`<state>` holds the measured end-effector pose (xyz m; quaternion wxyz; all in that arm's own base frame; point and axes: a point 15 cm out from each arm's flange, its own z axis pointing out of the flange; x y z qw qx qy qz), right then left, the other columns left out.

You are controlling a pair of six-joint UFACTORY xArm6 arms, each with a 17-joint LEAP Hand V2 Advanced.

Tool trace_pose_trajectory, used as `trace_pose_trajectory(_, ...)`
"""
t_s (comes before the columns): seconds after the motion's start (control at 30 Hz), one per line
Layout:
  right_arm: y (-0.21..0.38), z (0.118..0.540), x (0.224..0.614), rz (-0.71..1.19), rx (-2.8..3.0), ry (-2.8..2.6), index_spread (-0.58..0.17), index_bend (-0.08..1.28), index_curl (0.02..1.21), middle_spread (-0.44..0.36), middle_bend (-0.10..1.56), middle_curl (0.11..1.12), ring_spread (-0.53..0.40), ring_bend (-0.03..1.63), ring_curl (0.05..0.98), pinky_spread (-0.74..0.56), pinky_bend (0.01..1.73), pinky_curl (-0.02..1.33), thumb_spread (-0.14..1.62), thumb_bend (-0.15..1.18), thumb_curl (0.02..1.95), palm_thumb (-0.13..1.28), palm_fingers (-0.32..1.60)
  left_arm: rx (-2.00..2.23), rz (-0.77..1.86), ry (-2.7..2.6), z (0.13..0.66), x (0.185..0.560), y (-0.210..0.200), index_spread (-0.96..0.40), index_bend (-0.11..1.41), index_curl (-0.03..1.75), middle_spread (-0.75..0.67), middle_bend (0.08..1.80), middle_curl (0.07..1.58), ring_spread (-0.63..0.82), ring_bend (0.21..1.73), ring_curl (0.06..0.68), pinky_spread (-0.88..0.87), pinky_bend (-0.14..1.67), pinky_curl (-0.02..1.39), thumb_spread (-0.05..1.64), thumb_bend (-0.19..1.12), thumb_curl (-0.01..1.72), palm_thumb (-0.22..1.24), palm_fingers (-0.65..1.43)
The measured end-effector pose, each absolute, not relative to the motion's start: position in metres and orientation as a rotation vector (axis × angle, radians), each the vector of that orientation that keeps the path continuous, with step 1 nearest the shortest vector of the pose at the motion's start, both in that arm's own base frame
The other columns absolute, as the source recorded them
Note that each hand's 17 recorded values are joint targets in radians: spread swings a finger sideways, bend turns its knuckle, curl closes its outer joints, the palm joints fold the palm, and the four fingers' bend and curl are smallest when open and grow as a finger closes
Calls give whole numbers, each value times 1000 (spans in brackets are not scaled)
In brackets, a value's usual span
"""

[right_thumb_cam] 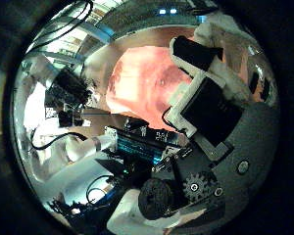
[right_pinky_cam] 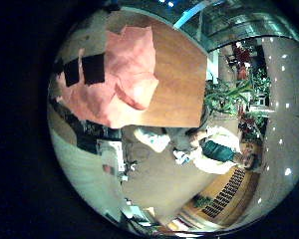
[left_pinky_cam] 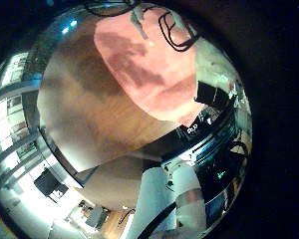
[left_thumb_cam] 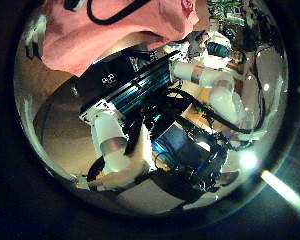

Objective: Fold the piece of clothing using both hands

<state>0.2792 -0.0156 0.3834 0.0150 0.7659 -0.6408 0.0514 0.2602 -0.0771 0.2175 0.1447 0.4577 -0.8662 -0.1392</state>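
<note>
The piece of clothing (left_pinky_cam: 149, 60) lies crumpled on the wooden table (left_pinky_cam: 85, 110), some way below my left palm. It also shows in the left thumb side palm view (left_thumb_cam: 110, 30), beside a white arm (left_thumb_cam: 205, 75). In the right little finger side palm view the clothing (right_pinky_cam: 120, 75) lies on the table (right_pinky_cam: 179, 70) with one part folded over itself. My right hand (right_thumb_cam: 206, 93) is at the clothing (right_thumb_cam: 147, 78) with cloth pinched between its fingers (right_pinky_cam: 85, 70).
Bare table top (left_pinky_cam: 90, 119) reaches from the clothing to the table's edge. A black box (left_thumb_cam: 130, 85) on the robot's stand sits beside the table. A white arm segment (left_pinky_cam: 179, 199) stands beyond the table edge.
</note>
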Motion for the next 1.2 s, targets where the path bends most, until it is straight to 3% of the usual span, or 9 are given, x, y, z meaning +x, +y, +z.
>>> trace_pose_trajectory(0.33,-16,378,281,141,2377,-1987,-324,960,957,-159,1279,793,-231,1368,724,-207,1299,796,1084,-14,642,936,1099,1325,-533,-2474,155,242,-68,-159,173,686,7,235,606,46,913,355,-16,557,642,1035,-23,329,291,36)
trace_pose_trajectory(0.6,-16,379,280,144,2380,-1981,-324,958,958,-158,1281,789,-231,1366,726,-208,1286,816,1083,-14,643,936,1100,1494,-532,-2586,115,271,-58,-105,163,561,110,201,521,110,864,317,80,500,588,1017,-24,326,335,72)
trace_pose_trajectory(1.2,-17,380,280,150,2382,-1984,-325,959,961,-158,1288,782,-236,1358,733,-216,1261,854,1081,-14,646,933,1096,1567,-479,-2626,147,303,-64,-77,162,409,127,187,434,110,835,284,91,481,533,1032,-23,328,439,117)
